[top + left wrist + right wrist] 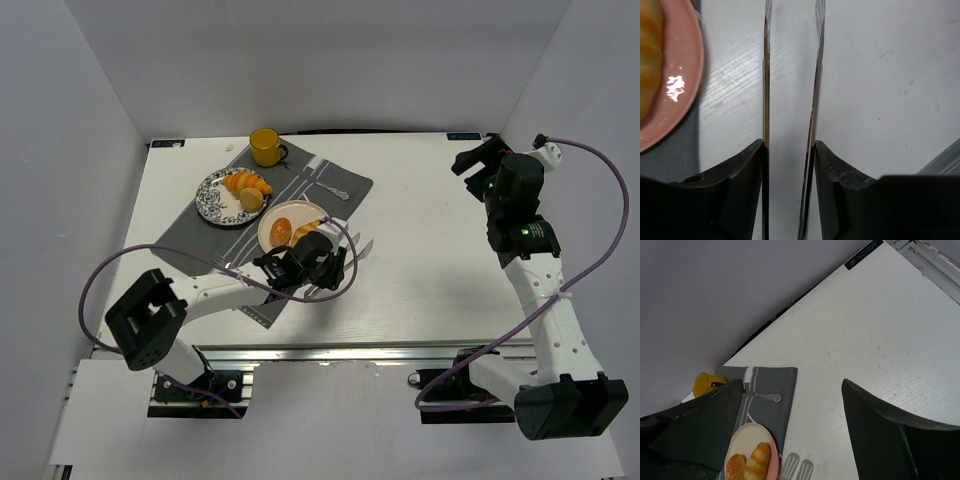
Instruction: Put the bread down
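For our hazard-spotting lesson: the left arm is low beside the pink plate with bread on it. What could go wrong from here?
1. The left gripper sits low, right beside the pink plate. A sideways swing while pulling away could nudge the rim and shift the bread.
2. The metal tongs are held in that gripper, so a careless retreat might knock them out of line.

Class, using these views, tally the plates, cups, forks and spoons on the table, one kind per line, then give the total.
Plates: 2, the patterned plate and the pale plate
Cups: 1, the yellow cup
Forks: 0
Spoons: 1, the spoon
Total: 4
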